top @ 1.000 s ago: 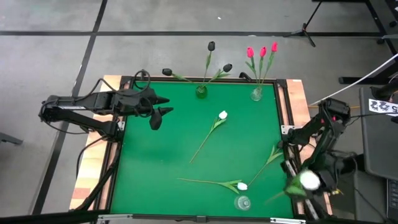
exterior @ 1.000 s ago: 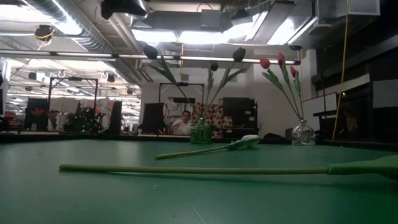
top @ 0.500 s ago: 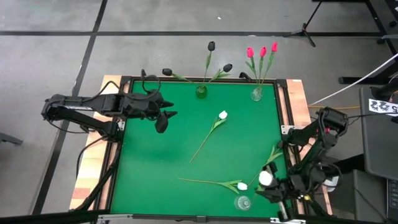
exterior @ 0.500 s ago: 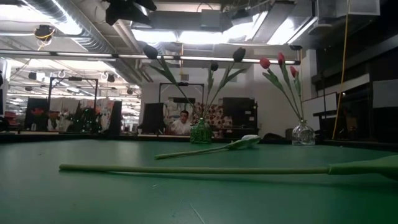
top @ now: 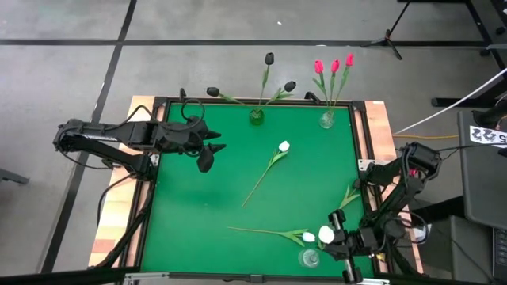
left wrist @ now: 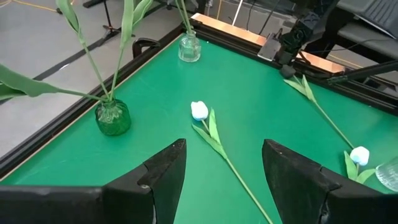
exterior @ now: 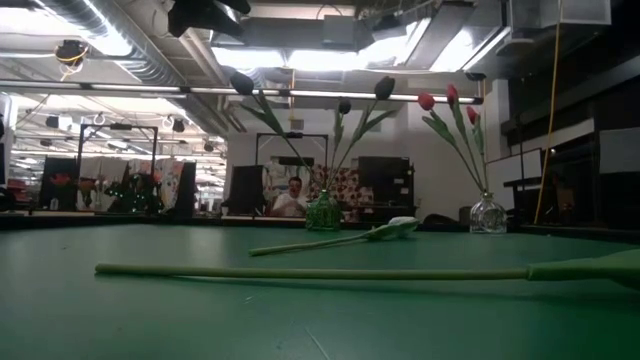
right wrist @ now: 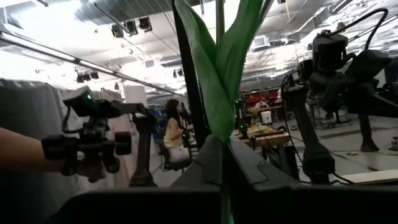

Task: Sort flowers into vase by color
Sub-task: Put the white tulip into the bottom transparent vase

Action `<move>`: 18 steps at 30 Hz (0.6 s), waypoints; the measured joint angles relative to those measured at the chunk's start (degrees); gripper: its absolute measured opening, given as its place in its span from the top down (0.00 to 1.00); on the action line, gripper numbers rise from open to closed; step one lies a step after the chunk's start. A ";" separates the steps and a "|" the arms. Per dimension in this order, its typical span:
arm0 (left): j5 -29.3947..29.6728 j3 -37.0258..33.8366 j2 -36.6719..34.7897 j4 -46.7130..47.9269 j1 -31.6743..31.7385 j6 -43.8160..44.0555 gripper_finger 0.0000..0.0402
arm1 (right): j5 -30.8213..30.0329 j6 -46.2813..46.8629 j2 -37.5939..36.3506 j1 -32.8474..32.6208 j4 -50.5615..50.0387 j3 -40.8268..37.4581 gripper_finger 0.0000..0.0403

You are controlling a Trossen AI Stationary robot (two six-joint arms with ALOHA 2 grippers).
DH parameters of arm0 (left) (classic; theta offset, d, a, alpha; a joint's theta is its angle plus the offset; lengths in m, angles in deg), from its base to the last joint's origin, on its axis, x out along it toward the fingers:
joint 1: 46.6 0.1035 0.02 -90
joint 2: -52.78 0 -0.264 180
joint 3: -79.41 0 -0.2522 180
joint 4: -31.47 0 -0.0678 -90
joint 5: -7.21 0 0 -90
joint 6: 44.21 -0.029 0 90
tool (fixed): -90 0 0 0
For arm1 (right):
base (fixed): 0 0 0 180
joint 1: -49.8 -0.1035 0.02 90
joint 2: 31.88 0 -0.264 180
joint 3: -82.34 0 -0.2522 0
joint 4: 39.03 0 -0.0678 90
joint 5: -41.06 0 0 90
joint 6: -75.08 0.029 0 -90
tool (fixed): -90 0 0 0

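Note:
My right gripper (top: 339,240) is shut on a white tulip (top: 325,234) over the table's near right corner, just beside an empty clear vase (top: 309,257). Two more white tulips lie flat on the green mat: one at the centre (top: 283,146), one near the front (top: 307,236). Another leafy stem (top: 348,195) lies by the right edge. At the far edge, a green vase (top: 256,116) holds black tulips and a clear vase (top: 326,120) holds red ones. My left gripper (top: 212,152) hangs open above the mat's far left, with nothing between its fingers. My right gripper pinches the white tulip's stem (right wrist: 221,144) between its two fingers, just below the leaves (right wrist: 217,74). The fingers lie across the stem and slant a little upward. The tulip stands about upright, its head up and out of the wrist view, lifted clear of the mat.
A raised black frame with wooden rails (top: 372,127) borders the mat. The front tulip's long stem (exterior: 300,272) stretches across the near part of the mat. The mat between the centre tulip and my left gripper is bare. A person (exterior: 292,198) sits in the room far behind the table.
My right gripper has come down and moved toward the table's left with the white tulip, from beyond the near right corner to a spot beside the empty clear vase. My left gripper has edged a little toward the table's middle and stays open.

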 joint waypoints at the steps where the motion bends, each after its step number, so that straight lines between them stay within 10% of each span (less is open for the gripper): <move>1: 0.01 0.00 0.00 0.00 0.00 0.00 0.49 | 0.02 -0.10 0.17 0.00 0.02 0.00 1.00; 18: 0.00 0.00 0.00 0.03 0.02 -0.44 0.49 | -3.11 2.67 3.20 0.65 -0.03 -0.83 0.98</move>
